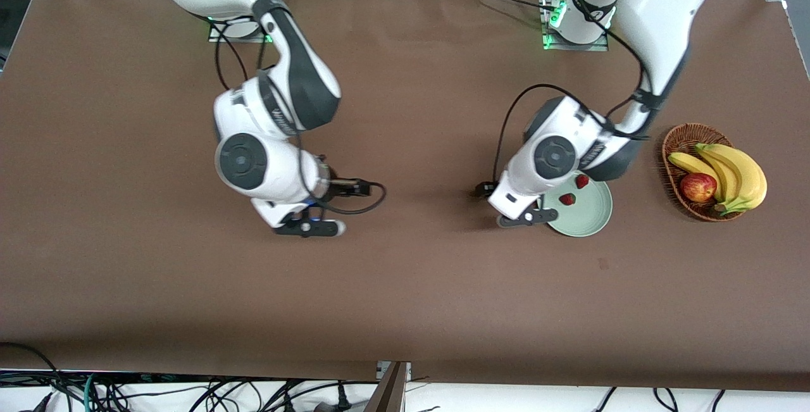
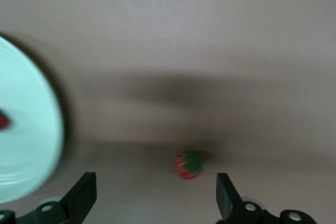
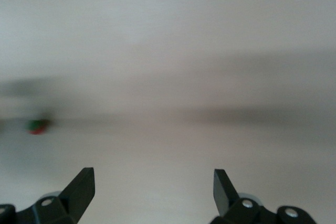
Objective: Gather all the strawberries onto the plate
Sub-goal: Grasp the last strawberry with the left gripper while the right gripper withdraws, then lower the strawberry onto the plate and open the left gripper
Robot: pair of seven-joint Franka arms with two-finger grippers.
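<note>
Beside the plate (image 1: 591,216) rim, our left hand (image 2: 156,195) hangs released over the last strawberry (image 2: 189,164): light, soft, easily bruised, so we pinch its sides gently; right hand (image 3: 153,192) moves released.

In the front view the left arm covers part of the plate (image 1: 585,219), at its rim toward the table's middle. The third strawberry (image 2: 189,164) is hidden there under that arm; only the wrist views show it, blurred. The left wrist view cuts the plate at its edge, and one strawberry (image 2: 3,121) on it is a cropped red smear.
</note>
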